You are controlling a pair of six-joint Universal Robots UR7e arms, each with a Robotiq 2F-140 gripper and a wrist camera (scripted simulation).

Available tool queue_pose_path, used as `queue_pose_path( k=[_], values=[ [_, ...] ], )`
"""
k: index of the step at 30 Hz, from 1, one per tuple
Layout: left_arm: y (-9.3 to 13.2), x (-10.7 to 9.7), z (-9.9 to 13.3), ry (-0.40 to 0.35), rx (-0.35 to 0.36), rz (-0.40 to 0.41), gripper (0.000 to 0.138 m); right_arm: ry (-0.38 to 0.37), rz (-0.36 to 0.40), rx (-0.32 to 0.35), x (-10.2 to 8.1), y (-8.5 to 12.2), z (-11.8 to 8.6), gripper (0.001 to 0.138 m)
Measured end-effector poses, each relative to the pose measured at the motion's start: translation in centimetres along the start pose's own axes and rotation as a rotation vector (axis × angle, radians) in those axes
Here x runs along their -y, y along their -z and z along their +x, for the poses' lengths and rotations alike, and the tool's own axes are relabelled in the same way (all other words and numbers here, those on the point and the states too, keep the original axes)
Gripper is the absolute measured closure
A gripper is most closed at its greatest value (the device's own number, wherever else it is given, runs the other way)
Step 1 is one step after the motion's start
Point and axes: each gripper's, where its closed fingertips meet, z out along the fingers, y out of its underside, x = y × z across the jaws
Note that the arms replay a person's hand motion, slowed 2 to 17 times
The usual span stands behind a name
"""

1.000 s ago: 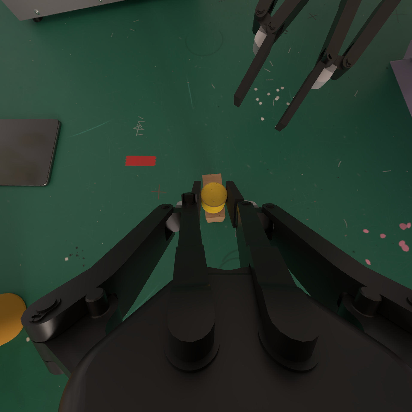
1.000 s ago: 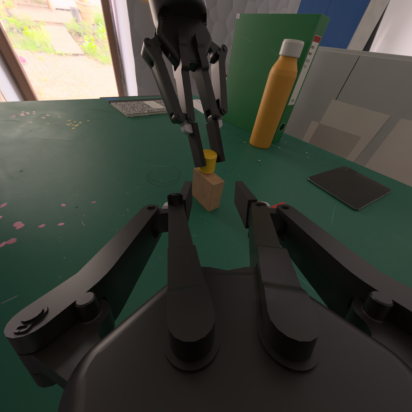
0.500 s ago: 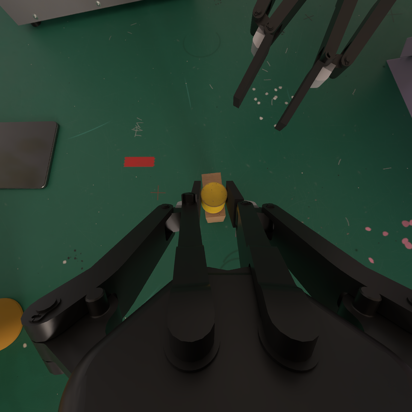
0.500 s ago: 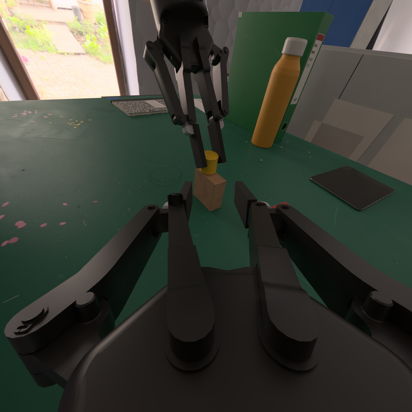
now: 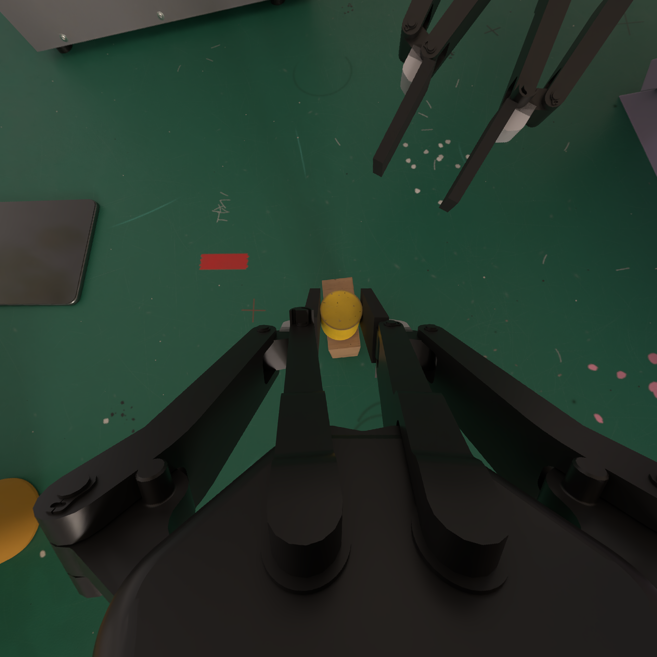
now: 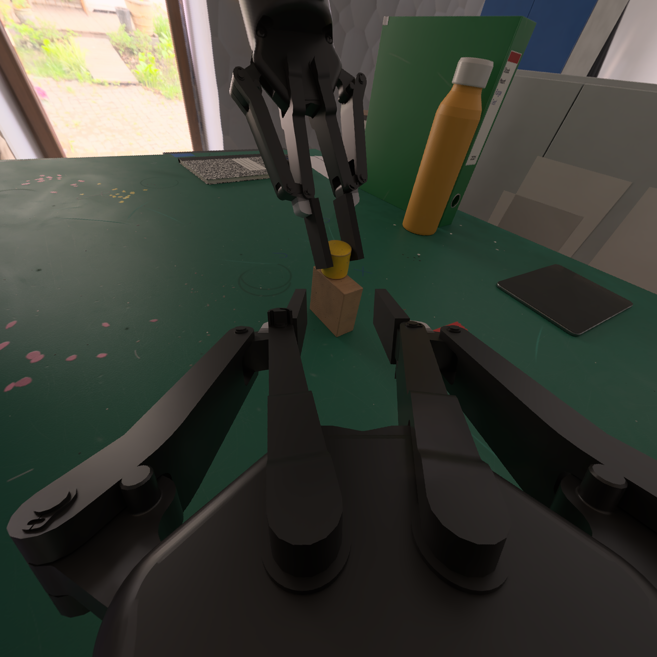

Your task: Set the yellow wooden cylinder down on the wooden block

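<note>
The yellow wooden cylinder [image 5: 340,314] is upright between my left gripper's [image 5: 339,302] fingers, which are shut on its sides. Its base sits on, or just above, the top of the wooden block [image 5: 342,347], which stands on the green table. In the right wrist view the left gripper [image 6: 339,258] comes down from above and holds the cylinder [image 6: 337,265] over the block [image 6: 336,307]. My right gripper [image 6: 342,308] is open and empty, low over the table just short of the block. It also shows in the left wrist view [image 5: 414,185].
An orange bottle [image 6: 448,149] and a green binder [image 6: 419,99] stand behind the block to the right. A dark flat tablet [image 6: 565,298] lies at the right, a speckled notebook [image 6: 227,169] at the back. Red tape [image 5: 224,261] marks the table.
Both views have shifted only slightly. The left gripper still holds the cylinder on top of the block, and the right gripper stays open.
</note>
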Motion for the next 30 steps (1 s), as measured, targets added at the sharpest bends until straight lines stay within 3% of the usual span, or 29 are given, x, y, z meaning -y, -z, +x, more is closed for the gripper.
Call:
queue_pose_path(
  k=[30],
  values=[
    [-0.10,0.01,0.10,-0.001,-0.006,0.004,0.108,-0.001,0.000,0.003,0.01,-0.04,-0.08,0.088]
  ],
)
